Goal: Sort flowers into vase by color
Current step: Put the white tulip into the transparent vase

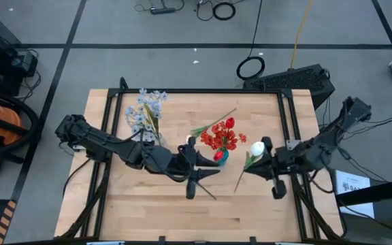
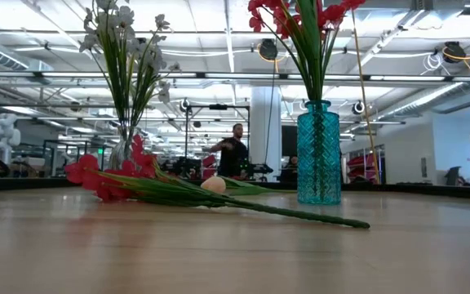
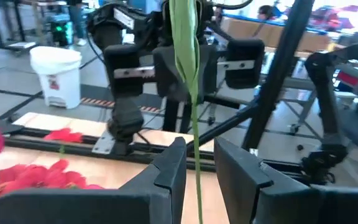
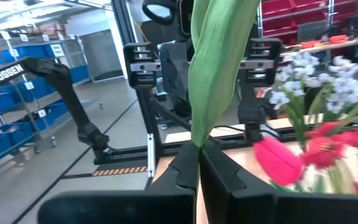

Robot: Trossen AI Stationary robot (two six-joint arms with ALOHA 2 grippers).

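My right gripper (image 1: 263,158) is shut on a white-bud flower (image 1: 257,148) at the table's right middle. Its thin green stem (image 1: 237,184) slants toward the near left. My left gripper (image 1: 203,180) is open beside the blue vase (image 1: 221,157), which holds red flowers (image 1: 223,136). In the left wrist view that stem (image 3: 196,155) runs between my open fingers (image 3: 166,171); I cannot tell whether it touches them. A clear vase holds pale blue-white sprays (image 1: 147,112). Another stem (image 1: 214,122) lies on the table behind the red flowers. My right gripper pinches the white-bud flower between its two fingers at the green leaf and stem (image 4: 199,134), well below the bud (image 1: 257,148). The fingers come level from the table's right, across the stem. The bud end is lifted, and the stem slopes down toward the near left.
In the low view a flower with red blooms (image 2: 96,175) and a cream bud (image 2: 213,185) lies on the table before the blue vase (image 2: 319,155); no gripper shows there. Bare wood (image 1: 155,204) fills the near half. People stand in the room beyond.
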